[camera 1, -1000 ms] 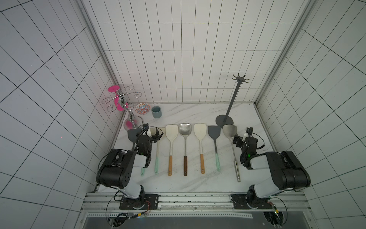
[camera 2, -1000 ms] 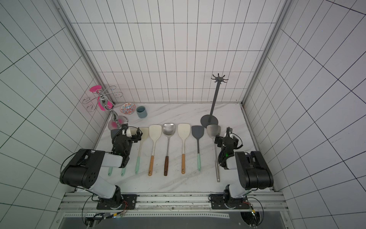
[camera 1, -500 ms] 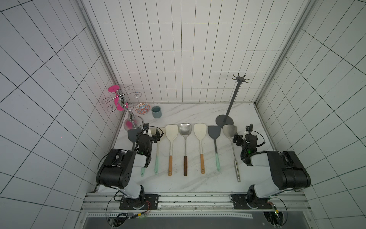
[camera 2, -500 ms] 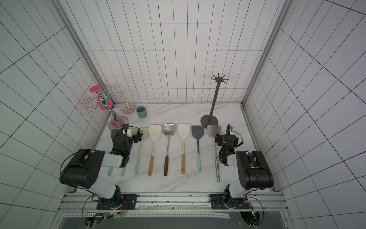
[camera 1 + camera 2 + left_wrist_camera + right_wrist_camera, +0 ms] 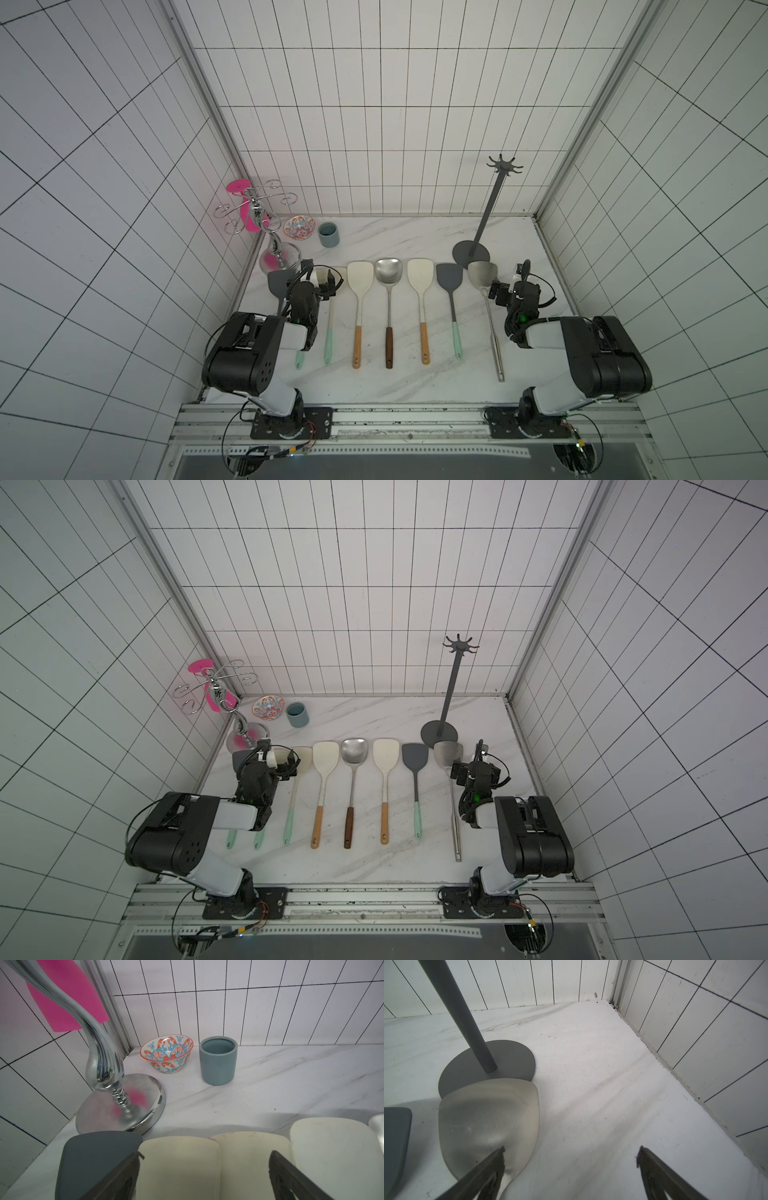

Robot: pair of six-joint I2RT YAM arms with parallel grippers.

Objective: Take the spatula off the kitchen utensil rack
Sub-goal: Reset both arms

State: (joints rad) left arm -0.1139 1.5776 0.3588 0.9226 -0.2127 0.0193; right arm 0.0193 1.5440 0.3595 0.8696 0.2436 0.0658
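Moved: both arms, slightly.
Left jaws: wide, empty.
Right jaws: wide, empty.
Shiny steel spatula (image 5: 483, 272): blade tip touching dark grey metal pole rack's (image 5: 487, 216) base.

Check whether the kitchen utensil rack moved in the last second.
No. The kitchen utensil rack keeps its place against the back wall tiles.

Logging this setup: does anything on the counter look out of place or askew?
The blade of the steel spatula overlaps the base of the kitchen utensil rack, unlike its neighbours in the row. The rack's hooks hold nothing; the only thing hanging is a pink utensil on the chrome stand.
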